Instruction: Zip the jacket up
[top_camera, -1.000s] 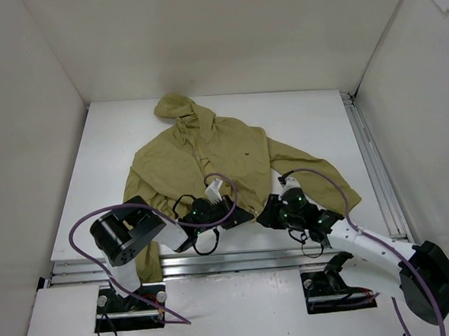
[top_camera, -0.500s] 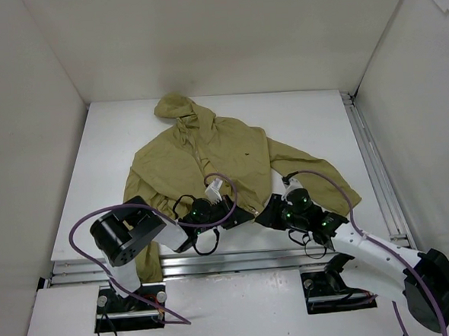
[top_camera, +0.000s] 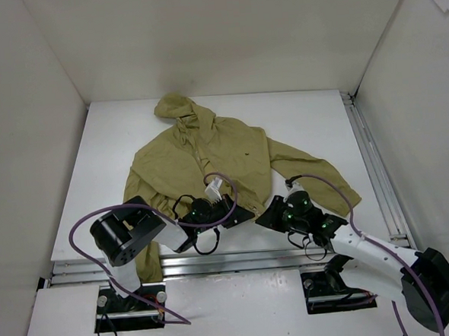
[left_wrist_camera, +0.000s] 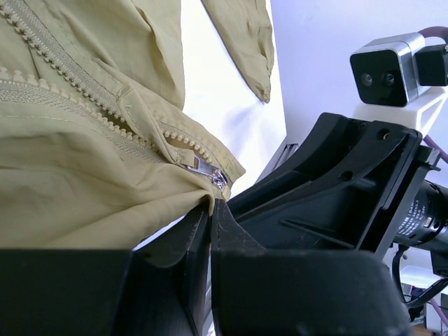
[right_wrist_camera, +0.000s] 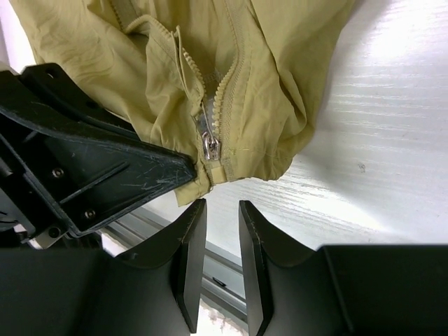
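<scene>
The olive-khaki hooded jacket (top_camera: 205, 158) lies flat on the table, hood at the far end, hem toward me. My left gripper (top_camera: 241, 215) is shut on the jacket's bottom hem (left_wrist_camera: 175, 210) just beside the zipper's base. The silver zipper slider (right_wrist_camera: 210, 145) sits at the bottom of the zipper teeth (left_wrist_camera: 56, 52); it also shows in the left wrist view (left_wrist_camera: 208, 170). My right gripper (top_camera: 267, 213) is open and empty, its fingertips (right_wrist_camera: 194, 213) just short of the hem, below the slider and next to the left gripper (right_wrist_camera: 105, 175).
A metal rail (top_camera: 215, 261) runs along the table's near edge under both grippers. Another rail (top_camera: 373, 159) runs along the right side. White walls enclose the table on three sides. The jacket's right sleeve (top_camera: 320, 179) lies beside my right arm.
My right gripper has turned slightly in place. The left arm and the jacket have stayed still.
</scene>
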Motion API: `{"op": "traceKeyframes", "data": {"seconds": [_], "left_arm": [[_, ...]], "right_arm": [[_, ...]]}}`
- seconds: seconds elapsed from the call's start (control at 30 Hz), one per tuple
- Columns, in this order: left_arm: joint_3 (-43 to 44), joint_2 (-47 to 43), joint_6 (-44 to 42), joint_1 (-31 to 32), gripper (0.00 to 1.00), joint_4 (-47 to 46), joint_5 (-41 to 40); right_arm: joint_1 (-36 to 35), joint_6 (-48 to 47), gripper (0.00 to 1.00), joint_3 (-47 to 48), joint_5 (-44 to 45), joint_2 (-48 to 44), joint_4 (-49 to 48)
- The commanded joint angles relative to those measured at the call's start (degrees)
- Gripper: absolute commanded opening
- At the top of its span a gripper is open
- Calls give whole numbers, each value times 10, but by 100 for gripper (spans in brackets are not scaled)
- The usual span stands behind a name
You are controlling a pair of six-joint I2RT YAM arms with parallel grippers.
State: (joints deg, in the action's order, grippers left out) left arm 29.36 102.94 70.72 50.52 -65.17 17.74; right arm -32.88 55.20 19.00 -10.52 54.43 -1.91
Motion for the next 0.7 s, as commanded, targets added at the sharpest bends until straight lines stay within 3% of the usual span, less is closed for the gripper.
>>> {"op": "traceKeyframes", "data": {"seconds": [0.0,0.23,0.67], "left_arm": [[1,-24,0,2,0,-64,-5],[1,-21,-2,2,0,-67,-5],[1,-27,-5,2,0,-67,-6]], "right_arm": [[7,20,22,0,14,-28,-41],[26,34,25,-5,9,-73,-5],[26,100,28,-13,19,-71,-24]]}}
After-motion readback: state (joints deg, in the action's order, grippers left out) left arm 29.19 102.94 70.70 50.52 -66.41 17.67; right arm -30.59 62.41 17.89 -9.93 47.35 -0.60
